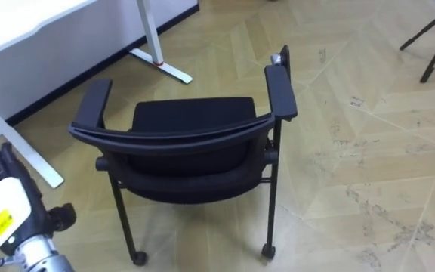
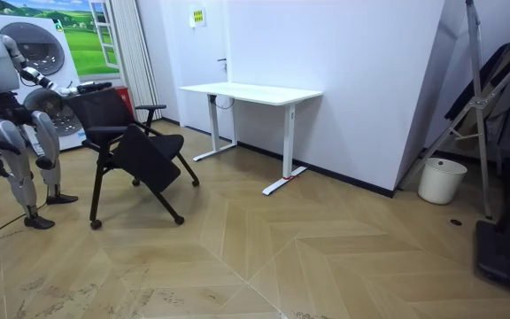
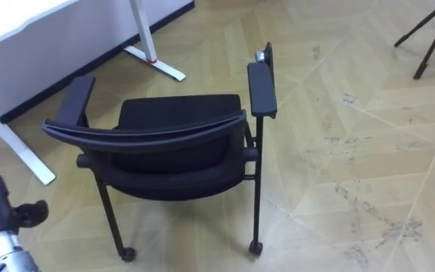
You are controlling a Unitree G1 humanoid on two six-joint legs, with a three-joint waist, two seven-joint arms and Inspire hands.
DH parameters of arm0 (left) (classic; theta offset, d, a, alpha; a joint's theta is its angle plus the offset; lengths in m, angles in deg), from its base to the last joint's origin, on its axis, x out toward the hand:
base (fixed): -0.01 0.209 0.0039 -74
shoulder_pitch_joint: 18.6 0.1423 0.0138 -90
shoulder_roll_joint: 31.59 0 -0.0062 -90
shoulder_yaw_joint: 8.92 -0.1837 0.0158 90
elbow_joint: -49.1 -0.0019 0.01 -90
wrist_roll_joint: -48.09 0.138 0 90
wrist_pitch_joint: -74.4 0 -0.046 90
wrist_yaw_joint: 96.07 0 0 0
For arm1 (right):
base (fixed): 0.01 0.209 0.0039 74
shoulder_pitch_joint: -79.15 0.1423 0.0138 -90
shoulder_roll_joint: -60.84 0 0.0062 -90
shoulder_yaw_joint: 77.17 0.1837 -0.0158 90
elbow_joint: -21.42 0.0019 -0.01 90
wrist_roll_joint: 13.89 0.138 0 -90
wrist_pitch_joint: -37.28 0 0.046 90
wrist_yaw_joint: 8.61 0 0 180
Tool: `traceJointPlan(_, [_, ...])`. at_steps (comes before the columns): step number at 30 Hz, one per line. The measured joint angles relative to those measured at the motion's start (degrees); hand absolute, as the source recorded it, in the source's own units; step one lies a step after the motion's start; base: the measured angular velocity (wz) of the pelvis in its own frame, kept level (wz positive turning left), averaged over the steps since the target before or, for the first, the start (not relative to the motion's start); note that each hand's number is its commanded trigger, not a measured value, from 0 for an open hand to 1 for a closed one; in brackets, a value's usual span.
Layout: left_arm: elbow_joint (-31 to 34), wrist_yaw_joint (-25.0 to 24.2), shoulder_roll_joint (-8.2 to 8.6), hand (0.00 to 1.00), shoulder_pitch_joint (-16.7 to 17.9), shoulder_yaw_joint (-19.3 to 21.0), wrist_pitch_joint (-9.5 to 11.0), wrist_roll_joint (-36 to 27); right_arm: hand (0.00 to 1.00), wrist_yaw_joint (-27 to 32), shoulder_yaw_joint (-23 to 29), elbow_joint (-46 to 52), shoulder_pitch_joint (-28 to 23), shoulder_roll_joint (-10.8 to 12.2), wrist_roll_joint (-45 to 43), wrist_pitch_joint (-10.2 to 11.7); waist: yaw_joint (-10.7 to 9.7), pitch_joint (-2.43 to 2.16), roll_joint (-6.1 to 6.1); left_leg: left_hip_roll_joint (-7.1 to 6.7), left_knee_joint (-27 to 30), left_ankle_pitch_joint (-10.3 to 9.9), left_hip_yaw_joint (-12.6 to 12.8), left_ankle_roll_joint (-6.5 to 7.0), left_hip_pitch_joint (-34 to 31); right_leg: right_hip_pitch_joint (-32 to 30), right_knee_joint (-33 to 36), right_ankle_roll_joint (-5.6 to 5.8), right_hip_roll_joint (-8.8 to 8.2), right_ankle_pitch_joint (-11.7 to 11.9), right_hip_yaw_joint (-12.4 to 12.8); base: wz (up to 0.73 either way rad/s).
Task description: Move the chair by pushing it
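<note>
Black chair [image 1: 191, 143] on the wood floor [image 1: 368, 151] just before you, backrest towards you, white tabletop [image 1: 21, 23] beyond, your left hand [image 1: 6, 208] raised beside it, fingers straight, holding nothing

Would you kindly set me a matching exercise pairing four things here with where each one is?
Things: 1 chair; 2 desk; 3 left hand; 4 pail.
Places: A lower left of the eye views; B room view's right, beside the stand; C by the wall, beyond the chair; D directly before the robot.
Pairs: 1-D; 2-C; 3-A; 4-B.
</note>
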Motion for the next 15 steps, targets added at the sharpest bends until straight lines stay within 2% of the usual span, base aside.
traceJointPlan(2, [0.58,0.01,0.71,0.0,0.0,-0.09,-0.34,0.78,0.0,0.14,-0.57,0.27,0.1,-0.02,0.01,0.0,-0.11,-0.04,-0.09,-0.02,-0.04,0.0,0.39,0.0,-0.15,-0.46,0.11,0.0,0.02,0.0,0.72,-0.09])
traceJointPlan(8, [0.58,0.01,0.87,0.0,0.05,-0.41,-1.01,5.77,0.0,0.58,-1.47,1.67,-0.14,0.07,-1.45,-0.03,-0.21,-0.1,-0.47,-0.03,-0.01,0.0,1.05,0.0,-0.21,-0.63,0.06,0.01,0.06,-0.01,1.22,-0.05])
traceJointPlan(15, [0.56,-0.03,0.86,0.0,0.05,-2.47,-1.03,5.74,0.0,0.51,-2.66,1.96,0.09,0.28,-1.99,0.02,-0.23,-0.22,-0.66,-0.03,0.01,0.0,1.13,0.0,-0.21,-0.61,0.06,0.01,0.06,0.0,1.24,-0.01])
